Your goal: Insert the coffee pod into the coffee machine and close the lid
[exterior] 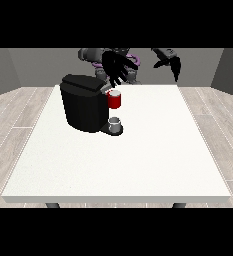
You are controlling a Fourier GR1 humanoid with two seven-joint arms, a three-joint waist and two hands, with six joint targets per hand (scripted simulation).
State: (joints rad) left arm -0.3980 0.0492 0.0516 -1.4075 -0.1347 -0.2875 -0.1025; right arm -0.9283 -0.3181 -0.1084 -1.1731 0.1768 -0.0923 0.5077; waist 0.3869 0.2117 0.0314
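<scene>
Leftmost, black coffee machine [84, 102] on white table [138, 165], far-left part, lid up. Red pod holder [115, 99] at machine's right side; small grey cup [115, 123] below it on drip base. Coffee pod itself not made out. Hand at view's left [117, 67] above holder, fingers spread apart, empty. Hand at view's right [170, 63] raised over far edge, fingers straight, hanging down, holding nothing.
</scene>
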